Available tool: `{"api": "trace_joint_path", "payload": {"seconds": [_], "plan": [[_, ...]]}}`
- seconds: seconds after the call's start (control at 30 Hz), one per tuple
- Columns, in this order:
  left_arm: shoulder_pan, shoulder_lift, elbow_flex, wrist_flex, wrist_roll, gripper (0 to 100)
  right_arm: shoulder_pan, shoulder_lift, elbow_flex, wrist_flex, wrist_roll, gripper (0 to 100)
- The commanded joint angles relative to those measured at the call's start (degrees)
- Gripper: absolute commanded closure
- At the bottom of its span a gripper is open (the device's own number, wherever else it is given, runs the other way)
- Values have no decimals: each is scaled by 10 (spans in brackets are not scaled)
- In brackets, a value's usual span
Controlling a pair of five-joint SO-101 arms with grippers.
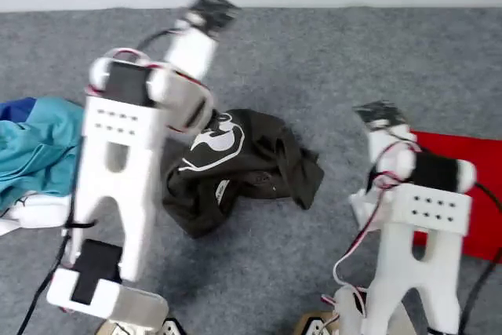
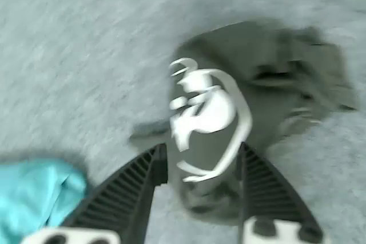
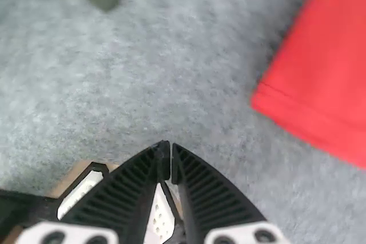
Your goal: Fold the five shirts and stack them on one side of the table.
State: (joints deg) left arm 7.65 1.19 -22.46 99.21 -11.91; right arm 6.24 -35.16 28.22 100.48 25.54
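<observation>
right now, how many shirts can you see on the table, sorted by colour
black shirt, white print: 1
red shirt: 1
teal shirt: 1
total: 3 clear shirts
A blue patch and a white bit lie against the teal one; I cannot tell whether they are separate shirts.

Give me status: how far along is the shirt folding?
Done: the red shirt lies flat, seemingly folded. In hand: the left gripper is open over the crumpled dark shirt. Left: that shirt and the teal heap beyond it, both unfolded. The right gripper is shut, near the red shirt.
</observation>
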Motion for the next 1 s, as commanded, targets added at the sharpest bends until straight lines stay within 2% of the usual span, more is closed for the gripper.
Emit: {"api": "trace_joint_path", "payload": {"seconds": [0.0,0.1,0.2,0.57,0.8,0.97], "plan": [[-90,-2,-22,11,4,836,-80,0,-29,-13,-33,977],[-137,-4,11,12,1,860,-125,41,-32,-18,-64,900],[-156,-4,54,11,1,863,-162,102,-33,-20,-80,824],[-174,2,77,-34,4,863,-269,281,-116,-120,-122,834],[-190,2,80,-43,4,863,-273,396,-162,-126,-122,834],[-188,2,97,-51,4,863,-273,459,-187,-170,-120,834]]}}
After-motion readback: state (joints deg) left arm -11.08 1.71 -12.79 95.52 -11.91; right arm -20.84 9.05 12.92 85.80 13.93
